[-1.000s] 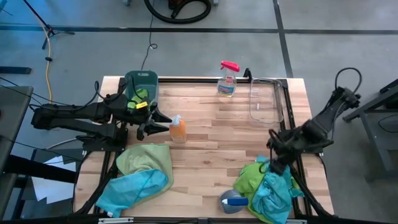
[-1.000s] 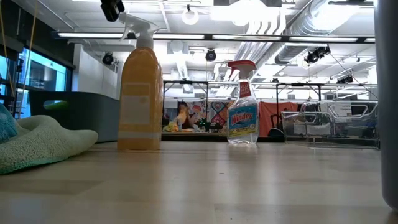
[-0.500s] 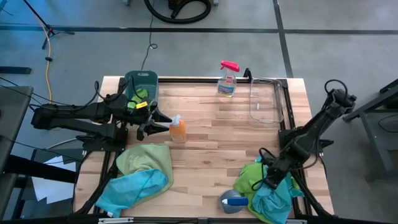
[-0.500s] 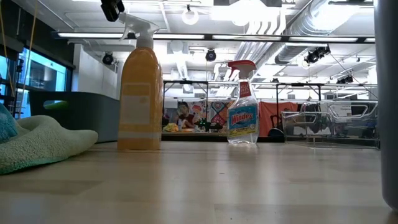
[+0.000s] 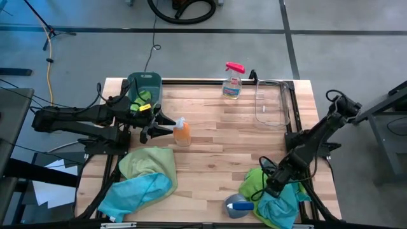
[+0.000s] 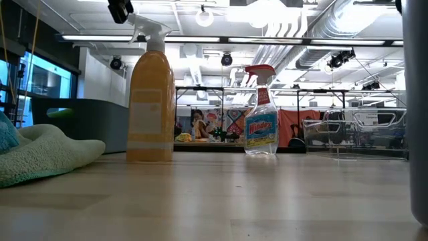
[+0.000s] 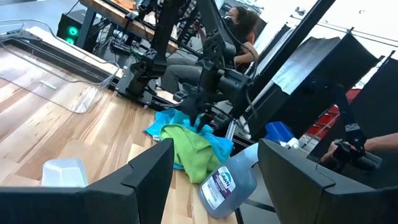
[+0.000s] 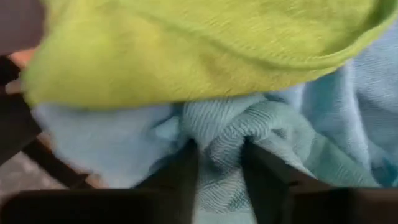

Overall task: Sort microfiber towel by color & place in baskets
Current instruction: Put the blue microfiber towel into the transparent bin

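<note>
Readable labels: two bottles only.
The clear spray bottle [image 6: 261,110] with the red trigger, standing on the desk [image 6: 221,197], carries a blue label reading "Windex". The blue-capped bottle [image 7: 225,185] standing upright beside the towels shows a label that looks like "Dawn", though the letters are small. The label on the orange spray bottle [image 6: 150,100] cannot be read.

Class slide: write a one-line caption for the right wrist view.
Right gripper pinching a fold of blue microfiber towel beneath a green towel.
</note>
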Controlling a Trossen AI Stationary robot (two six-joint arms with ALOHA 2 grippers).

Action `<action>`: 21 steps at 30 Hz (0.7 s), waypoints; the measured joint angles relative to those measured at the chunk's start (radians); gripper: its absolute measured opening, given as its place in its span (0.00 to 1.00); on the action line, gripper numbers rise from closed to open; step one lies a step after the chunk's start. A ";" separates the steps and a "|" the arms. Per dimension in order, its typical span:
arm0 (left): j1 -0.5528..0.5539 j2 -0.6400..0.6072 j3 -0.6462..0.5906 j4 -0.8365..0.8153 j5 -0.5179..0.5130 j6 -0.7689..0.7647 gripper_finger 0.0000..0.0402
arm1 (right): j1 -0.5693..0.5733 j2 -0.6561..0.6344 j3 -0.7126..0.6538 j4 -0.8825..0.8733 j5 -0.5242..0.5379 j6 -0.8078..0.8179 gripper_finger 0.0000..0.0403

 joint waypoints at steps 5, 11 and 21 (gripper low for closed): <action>0.000 0.000 0.000 0.000 0.000 0.001 0.55 | 0.000 -0.048 0.127 -0.164 0.002 -0.061 0.05; 0.000 0.000 0.000 0.000 0.000 0.032 0.55 | -0.003 -0.117 0.436 -0.560 0.029 -0.180 0.02; 0.001 0.000 0.000 0.035 -0.128 0.076 0.55 | -0.105 -0.162 0.834 -0.790 0.522 -0.252 0.00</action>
